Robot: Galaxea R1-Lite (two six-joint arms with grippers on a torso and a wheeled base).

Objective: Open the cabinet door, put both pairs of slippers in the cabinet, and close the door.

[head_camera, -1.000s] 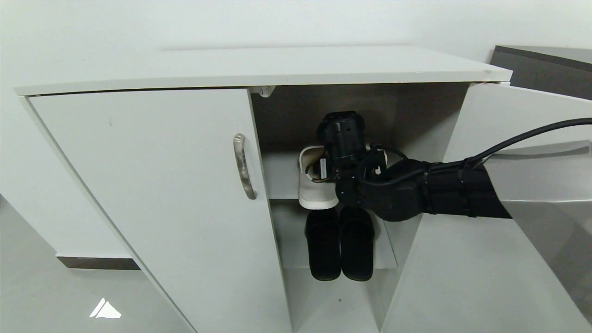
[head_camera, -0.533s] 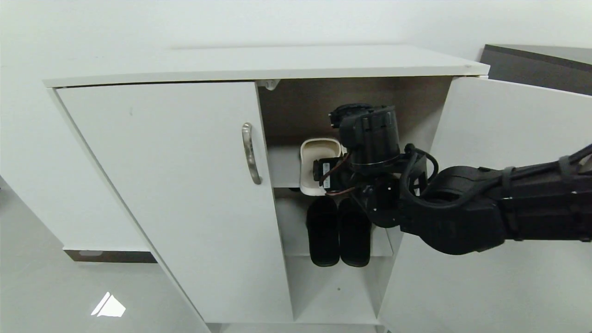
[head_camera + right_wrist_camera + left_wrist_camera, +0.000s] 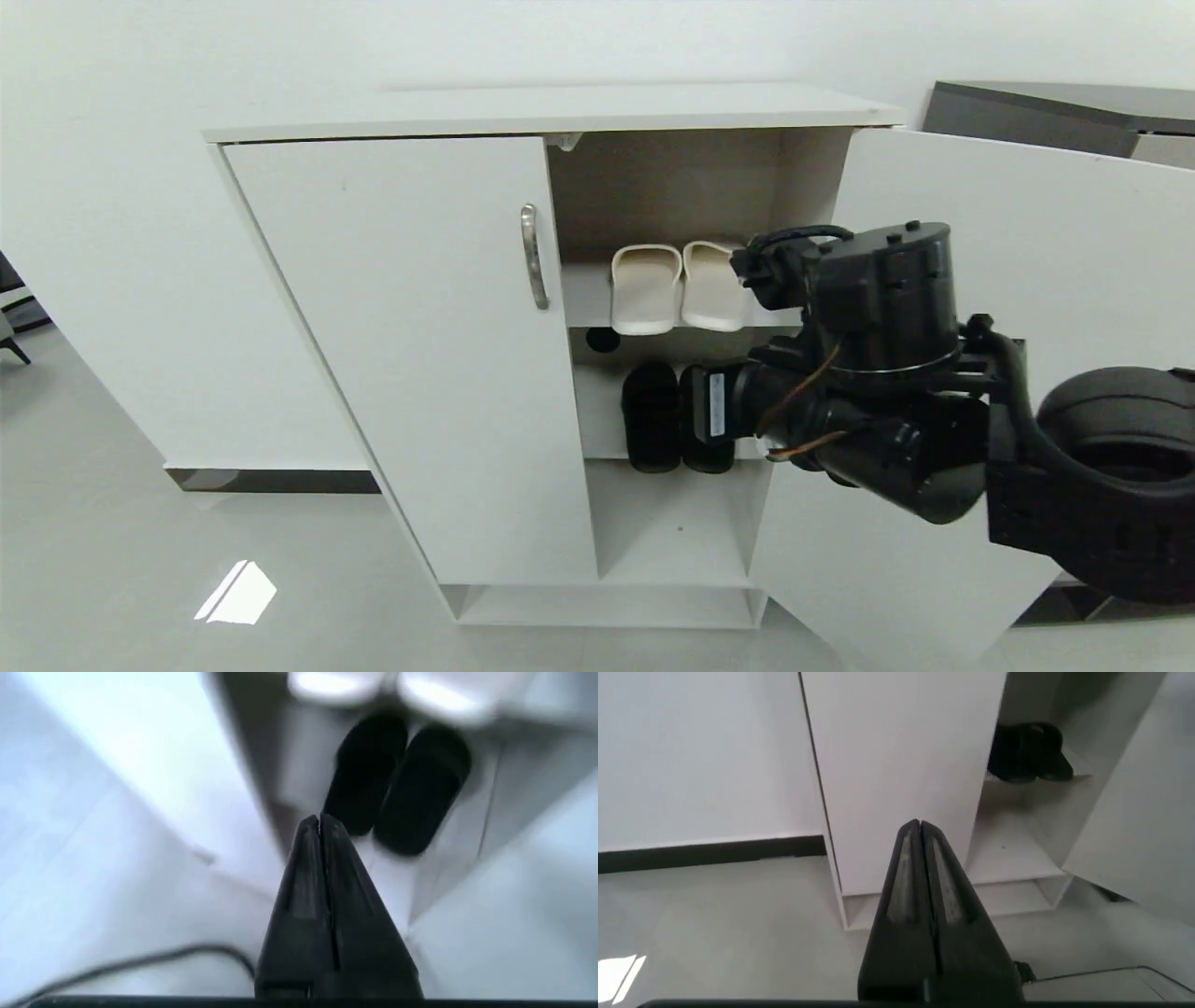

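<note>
Clenched empty, the right gripper point(image 3: 320, 823) has backed off the white slippers point(image 3: 649, 285) ahead, so only the door point(image 3: 990, 271) beside it needs closing.

Reads as the entry corner of a home, or a staged copy of one: low white laminate two-door shoe cabinet point(image 3: 392, 355) with a curved brushed-metal handle point(image 3: 532, 257), set against a bare white wall point(image 3: 112, 187) over a glossy pale grey floor point(image 3: 140, 560) and a dark skirting strip point(image 3: 271, 481). Inside, on open white shelves point(image 3: 672, 523), a pair of cream moulded slide slippers point(image 3: 677, 285) above a pair of black slide slippers point(image 3: 665, 415), plainly household footwear. Off to the right behind the cabinet, the edge of a dark grey flat-topped piece of furniture point(image 3: 1027, 117).
</note>
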